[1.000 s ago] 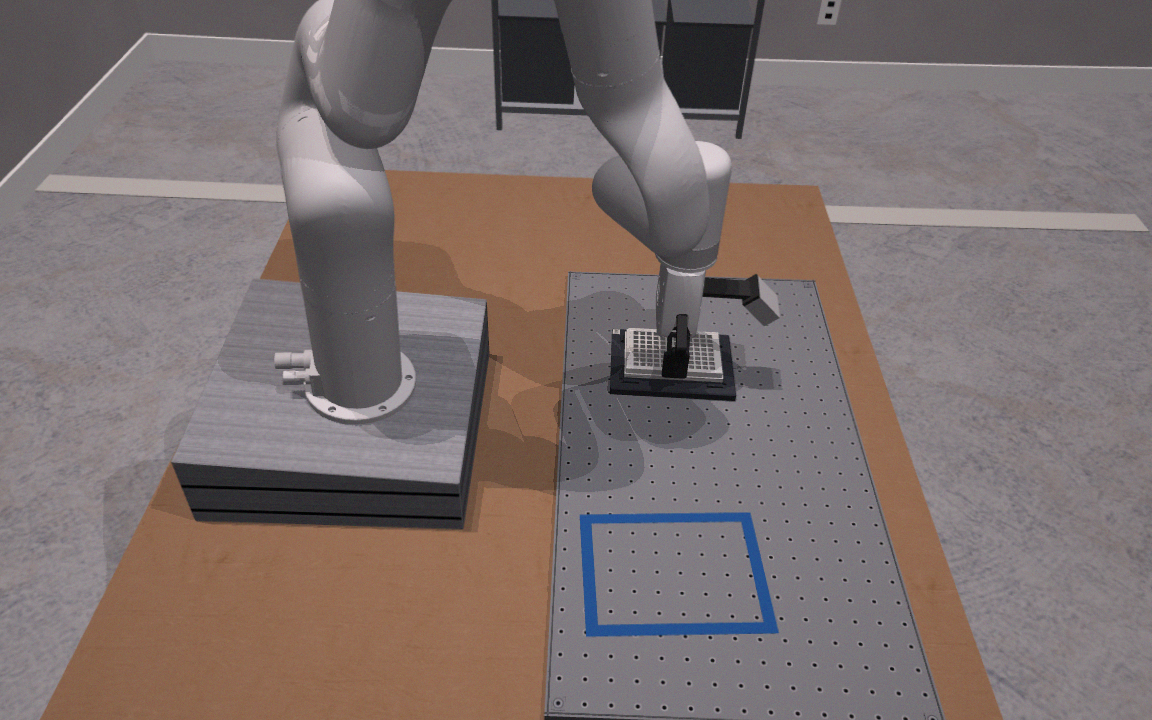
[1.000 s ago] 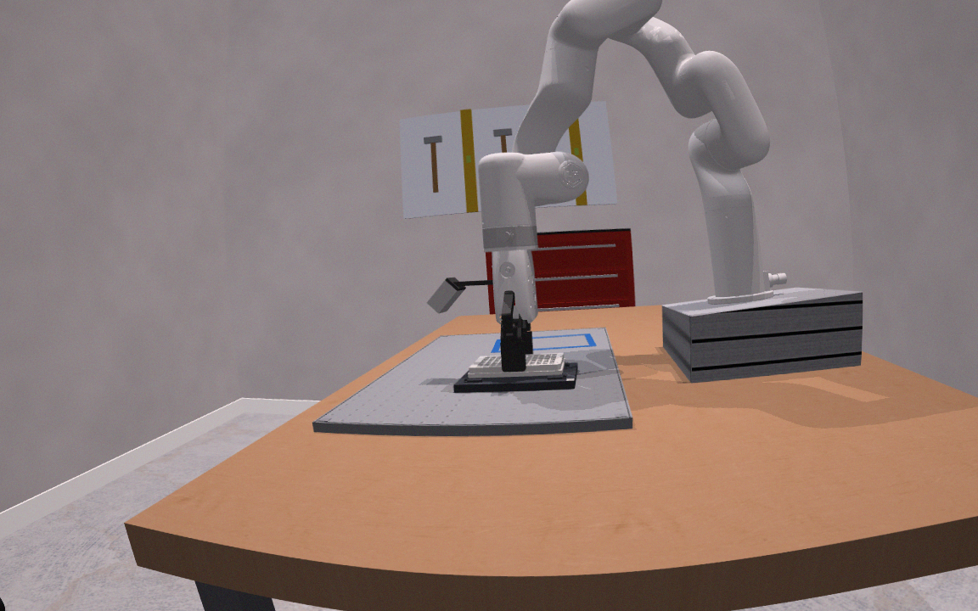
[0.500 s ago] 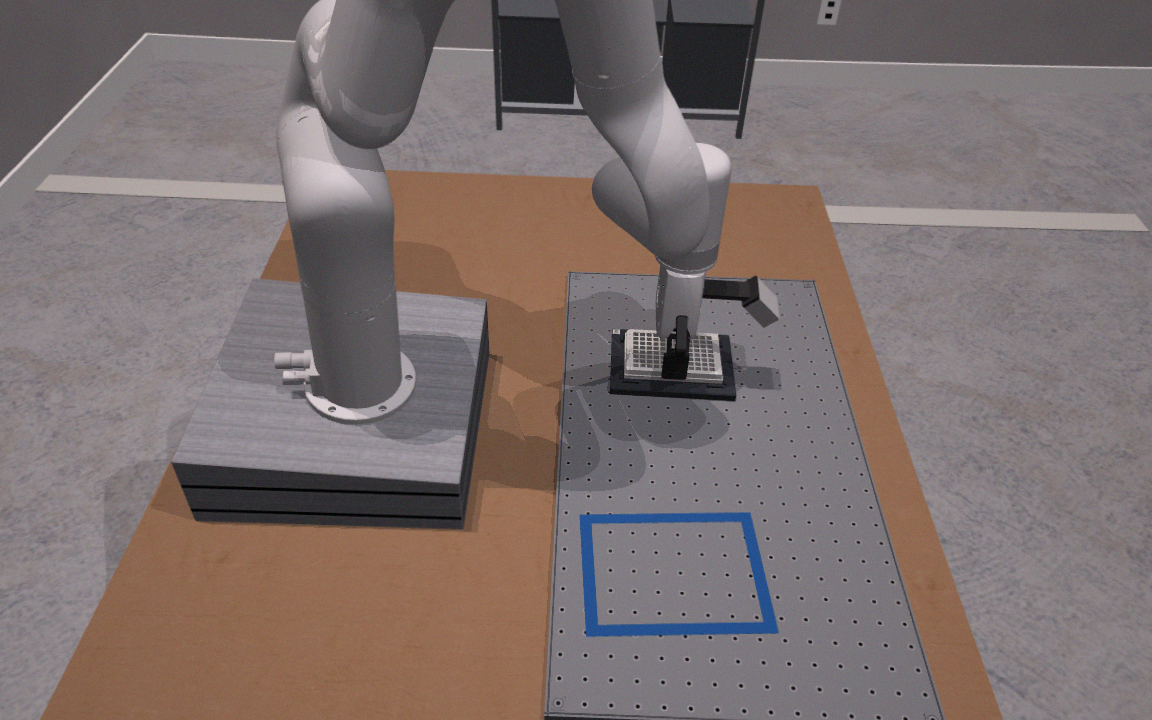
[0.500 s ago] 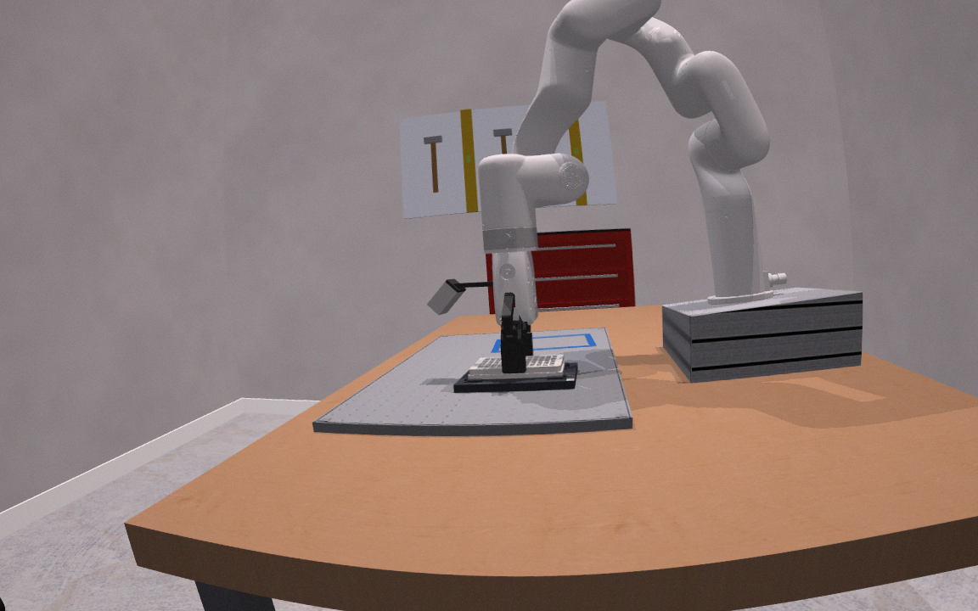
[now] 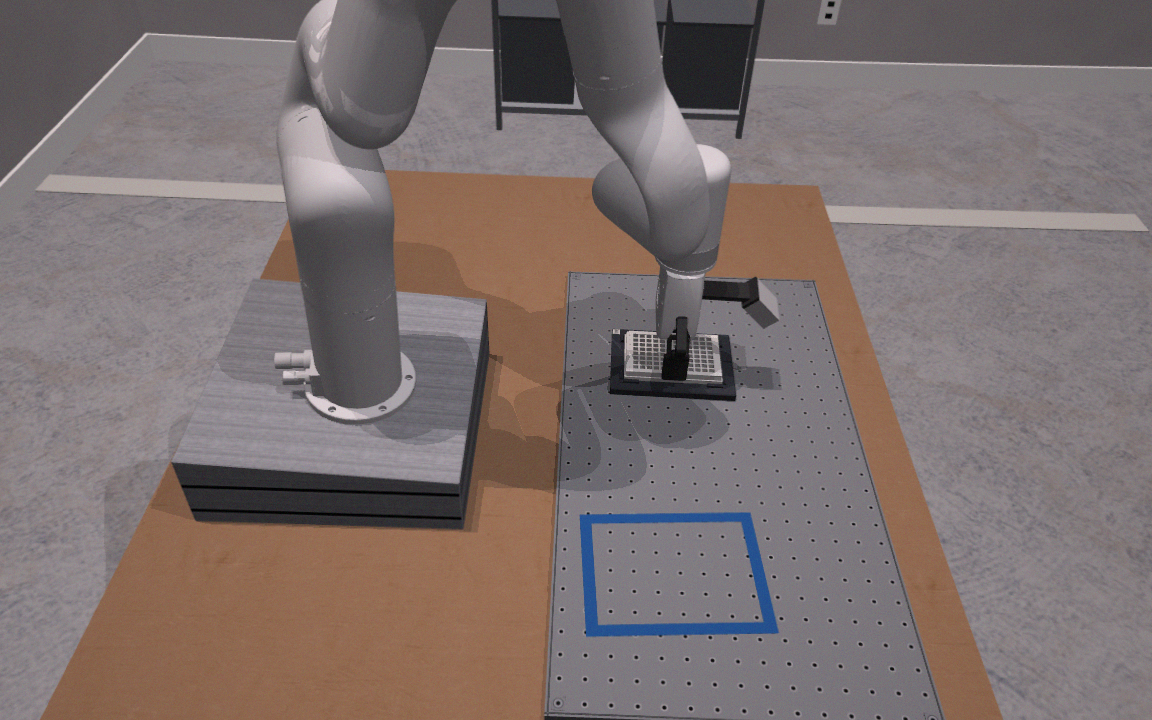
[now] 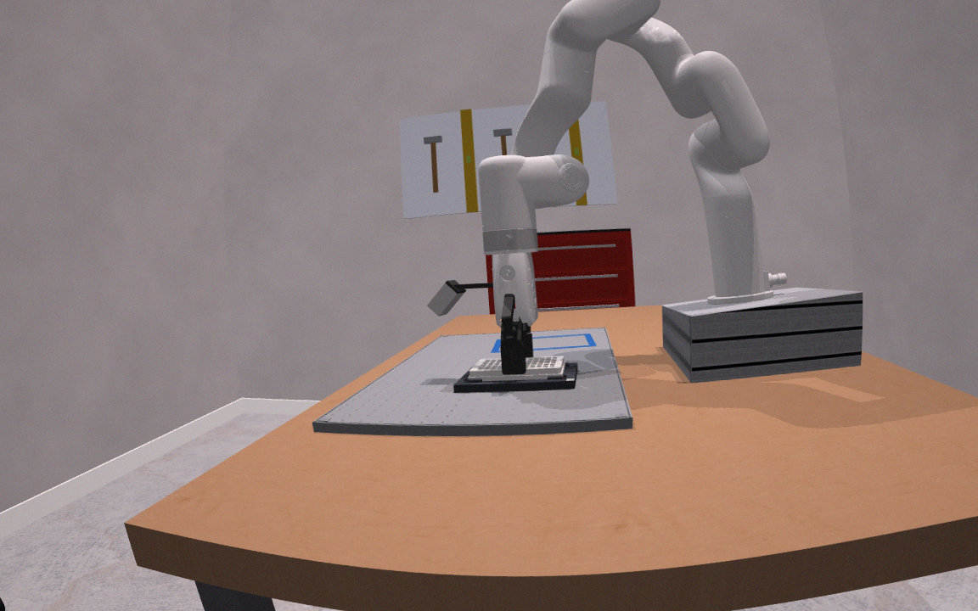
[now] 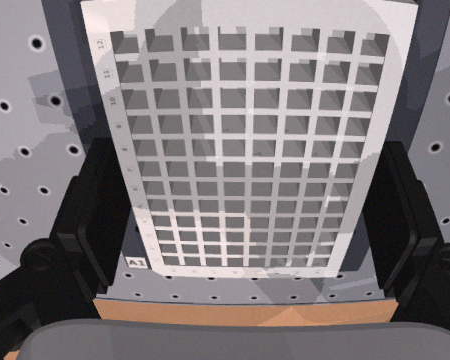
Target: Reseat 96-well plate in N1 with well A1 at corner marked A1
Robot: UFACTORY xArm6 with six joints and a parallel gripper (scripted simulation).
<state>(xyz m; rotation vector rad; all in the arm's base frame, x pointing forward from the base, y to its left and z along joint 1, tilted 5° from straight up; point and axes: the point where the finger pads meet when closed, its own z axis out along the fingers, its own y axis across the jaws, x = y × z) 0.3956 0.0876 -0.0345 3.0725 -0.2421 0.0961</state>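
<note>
The white 96-well plate (image 5: 647, 356) (image 6: 549, 367) (image 7: 245, 16) lies right side up in the dark nest N1 (image 5: 669, 391) (image 6: 515, 385) (image 7: 427, 40). It looks level and low inside the nest. In the wrist view its column numbers run from 12 at the top to 1 at the bottom, and its cut corner is beside the nest's A1 label (image 7: 136, 262) at the lower left. My gripper (image 5: 677, 360) (image 6: 520, 361) (image 7: 248, 169) is open, its fingers down on both long sides of the plate, very close to it. The locators are mostly hidden.
The blue taped outline B1 (image 5: 683, 629) (image 6: 590, 341) lies on the perforated deck (image 5: 831, 573) (image 6: 416, 414), with nothing inside it. The arm's grey pedestal (image 5: 338, 456) (image 6: 773, 338) stands on the wooden table (image 5: 338, 617) (image 6: 553, 494), beside the deck.
</note>
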